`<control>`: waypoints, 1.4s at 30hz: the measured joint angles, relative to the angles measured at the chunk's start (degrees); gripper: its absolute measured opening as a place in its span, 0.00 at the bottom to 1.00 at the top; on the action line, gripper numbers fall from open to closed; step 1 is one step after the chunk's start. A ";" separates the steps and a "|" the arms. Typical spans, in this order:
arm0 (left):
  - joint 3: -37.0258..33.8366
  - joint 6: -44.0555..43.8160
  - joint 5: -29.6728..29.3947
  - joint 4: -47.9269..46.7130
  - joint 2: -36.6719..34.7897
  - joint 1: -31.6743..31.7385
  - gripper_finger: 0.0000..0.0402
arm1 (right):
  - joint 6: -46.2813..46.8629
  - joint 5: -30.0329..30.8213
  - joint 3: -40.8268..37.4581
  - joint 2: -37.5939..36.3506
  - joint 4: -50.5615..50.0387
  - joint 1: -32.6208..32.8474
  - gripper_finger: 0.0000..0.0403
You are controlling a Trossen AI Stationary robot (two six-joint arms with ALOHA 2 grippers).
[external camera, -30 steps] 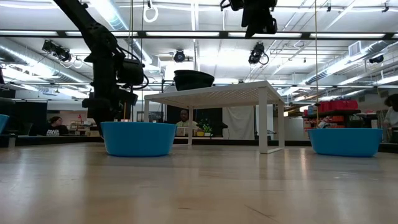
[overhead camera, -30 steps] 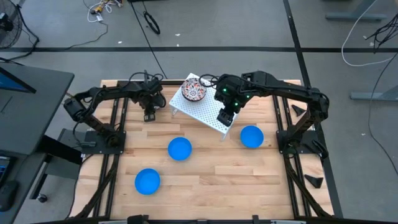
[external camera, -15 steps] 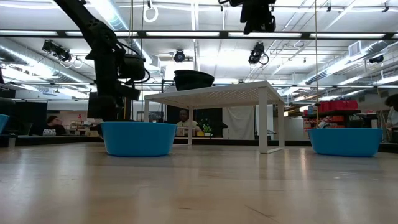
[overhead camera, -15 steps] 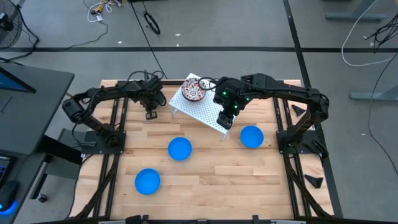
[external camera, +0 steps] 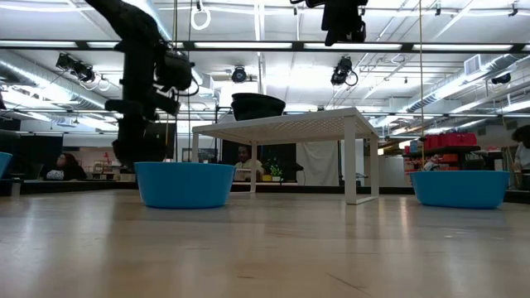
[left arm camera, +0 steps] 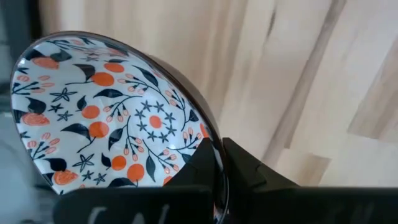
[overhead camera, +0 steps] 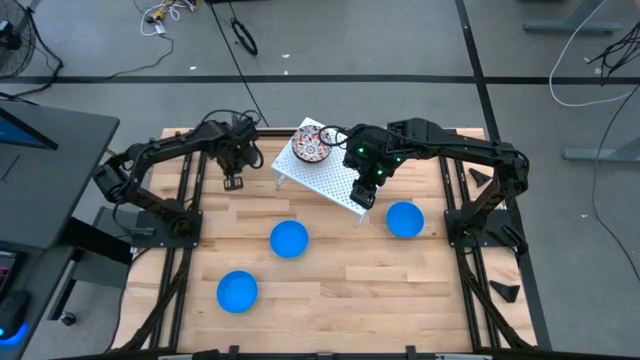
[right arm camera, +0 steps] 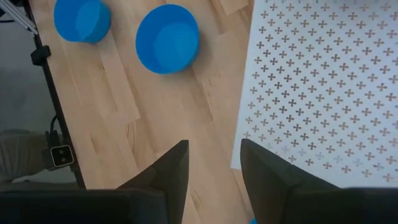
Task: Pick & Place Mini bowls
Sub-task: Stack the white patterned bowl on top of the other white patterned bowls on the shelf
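Left gripper [left arm camera: 217, 165] now clamped on patterned bowl [left arm camera: 106, 118]

High view looked straight down on the table [overhead camera: 330, 290], low view sat level at tabletop, facing the room, wrist views looked close past their fingers, rack [overhead camera: 325, 172] shared.

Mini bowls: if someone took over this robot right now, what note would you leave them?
Left gripper: shut on the rim of a patterned bowl, beside the rack.
Right gripper: open, empty, over the rack's front edge.
Done: another patterned bowl sits on the rack.
Left: three blue bowls on the table; the held bowl probably goes to the rack next.
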 joint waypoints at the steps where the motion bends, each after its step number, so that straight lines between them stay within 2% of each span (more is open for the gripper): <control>1: 1.33 0.27 -1.03 -1.01 0.00 -0.56 0.03 | -0.02 0.00 0.01 0.00 -0.01 0.00 0.36; 4: 5.09 0.54 -3.45 -5.31 -0.09 -2.06 0.03 | -0.02 0.00 0.01 0.00 -0.01 0.00 0.36; 17: 22.79 0.69 -6.00 -19.77 -0.13 -7.11 0.03 | -0.46 -0.02 -0.01 0.00 -0.27 0.00 0.36; 26: 30.43 -1.97 -6.93 -28.90 -0.17 -9.56 0.03 | -0.59 -0.34 -0.01 0.00 -4.66 -0.04 0.36; 32: 32.34 -2.93 -8.40 -30.11 -0.17 -11.45 0.03 | -1.83 1.98 -0.03 -1.05 -8.36 -0.26 0.36; 42: 37.55 -2.38 -11.03 -29.01 3.44 -14.91 0.03 | -1.71 6.73 -0.03 -8.57 -8.25 -1.22 0.36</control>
